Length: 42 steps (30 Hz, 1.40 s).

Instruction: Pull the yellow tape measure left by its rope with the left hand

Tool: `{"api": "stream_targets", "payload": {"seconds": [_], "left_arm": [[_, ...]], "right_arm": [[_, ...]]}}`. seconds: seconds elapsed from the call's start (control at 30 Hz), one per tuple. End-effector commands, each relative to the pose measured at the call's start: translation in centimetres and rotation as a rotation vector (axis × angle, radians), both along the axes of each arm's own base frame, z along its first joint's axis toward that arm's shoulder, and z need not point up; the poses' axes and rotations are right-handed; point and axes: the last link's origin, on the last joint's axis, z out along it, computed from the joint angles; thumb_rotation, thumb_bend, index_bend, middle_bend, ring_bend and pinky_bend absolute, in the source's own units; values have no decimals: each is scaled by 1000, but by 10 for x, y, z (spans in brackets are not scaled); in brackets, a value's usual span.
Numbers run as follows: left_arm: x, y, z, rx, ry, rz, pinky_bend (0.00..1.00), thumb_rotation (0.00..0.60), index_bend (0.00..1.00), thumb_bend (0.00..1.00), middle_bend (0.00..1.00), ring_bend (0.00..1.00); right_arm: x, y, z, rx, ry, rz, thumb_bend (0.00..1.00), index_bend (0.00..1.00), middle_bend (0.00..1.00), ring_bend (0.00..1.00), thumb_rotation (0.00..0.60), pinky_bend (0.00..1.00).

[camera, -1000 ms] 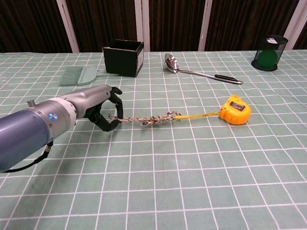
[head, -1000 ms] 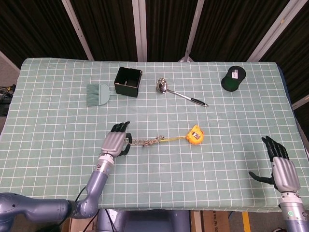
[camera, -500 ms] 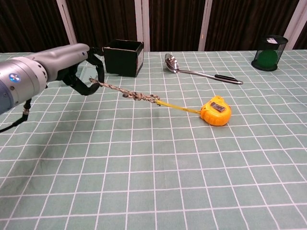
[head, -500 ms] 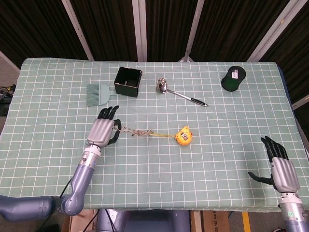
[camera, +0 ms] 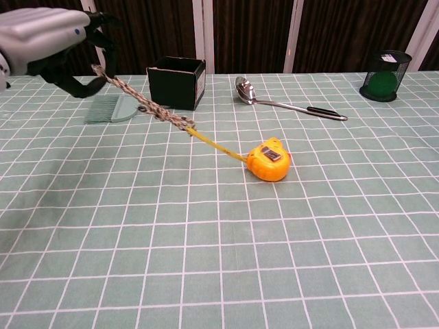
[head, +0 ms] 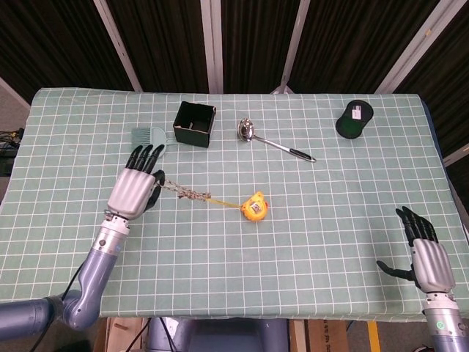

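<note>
We hold the rope [camera: 147, 107] in our left hand [head: 134, 189], fingers curled around its end, raised at the upper left of the chest view so the line runs taut down to the tape measure [camera: 269, 159] at mid-frame on the cloth. Our right hand [head: 428, 257] idles lower right, fingers spread, empty.

The yellow tape measure [camera: 268, 160] sits on the green checked tablecloth [camera: 274, 260], tipped slightly. From its left side a strip of yellow tape joins a braided rope [camera: 147, 106], which rises taut up and left of it to the left hand [camera: 51, 41], raised above the cloth, apparently pinching the rope's end. Behind the tape measure, further left, stand a black box [camera: 177, 82] and a green brush [camera: 112, 108]; directly behind lies a metal ladle [camera: 285, 101]; far right, a green mesh cup [camera: 385, 75].
</note>
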Motion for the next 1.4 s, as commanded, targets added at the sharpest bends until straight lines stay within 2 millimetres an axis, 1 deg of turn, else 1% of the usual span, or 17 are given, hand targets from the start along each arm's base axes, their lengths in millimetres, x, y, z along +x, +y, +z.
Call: {"api": "stream_targets", "payload": {"seconds": [0.03, 0.37, 0.5, 0.63, 0.67, 0.77, 0.97, 1.1, 1.2, 1.3, 1.33, 1.37, 1.4], "left_arm": [[-11, 1, 16, 34, 17, 4, 0, 600, 552, 609, 23, 0], [-50, 5, 62, 136, 83, 58, 0, 600, 551, 608, 23, 0], [-68, 6, 86, 192, 107, 85, 0, 600, 551, 608, 23, 0], [-84, 6, 106, 235, 130, 110, 0, 600, 551, 608, 23, 0], [-91, 6, 114, 253, 139, 122, 0, 600, 551, 609, 23, 0], [-103, 4, 128, 276, 145, 145, 0, 600, 551, 609, 24, 0], [-126, -2, 147, 304, 170, 188, 0, 600, 550, 608, 24, 0], [-134, -5, 153, 308, 169, 206, 0, 600, 536, 600, 22, 0], [-138, -8, 154, 301, 163, 210, 0, 600, 521, 595, 18, 0], [-140, -9, 153, 297, 162, 212, 0, 600, 466, 551, 2, 0], [-141, -10, 153, 296, 160, 215, 0, 600, 433, 500, 0, 0], [-142, -11, 154, 295, 158, 218, 0, 600, 385, 409, 0, 0], [-143, -12, 154, 293, 157, 220, 0, 600, 360, 361, 0, 0]], "right_arm": [[0, 0, 0, 1, 0, 1, 122, 0, 0, 0, 600, 0], [0, 0, 0, 0, -1, 0, 122, 0, 0, 0, 600, 0], [0, 0, 0, 1, 2, 0, 122, 0, 0, 0, 600, 0], [1, 0, -1, 1, 4, 1, 122, 0, 0, 0, 600, 0], [0, 0, -1, 1, 4, 0, 122, 0, 0, 0, 600, 0], [0, 0, -1, 0, 6, 0, 122, 0, 0, 0, 600, 0], [1, 0, -1, 1, 9, 1, 122, 0, 0, 0, 600, 0], [1, -1, -2, 1, 11, 2, 122, 0, 0, 0, 600, 0], [1, -1, -2, 2, 12, 3, 122, 0, 0, 0, 600, 0], [2, -1, -3, 3, 12, 5, 122, 0, 0, 0, 600, 0], [2, -1, -3, 3, 12, 6, 122, 0, 0, 0, 600, 0], [2, -1, -3, 2, 13, 6, 122, 0, 0, 0, 600, 0], [2, -1, -3, 3, 13, 6, 122, 0, 0, 0, 600, 0]]}}
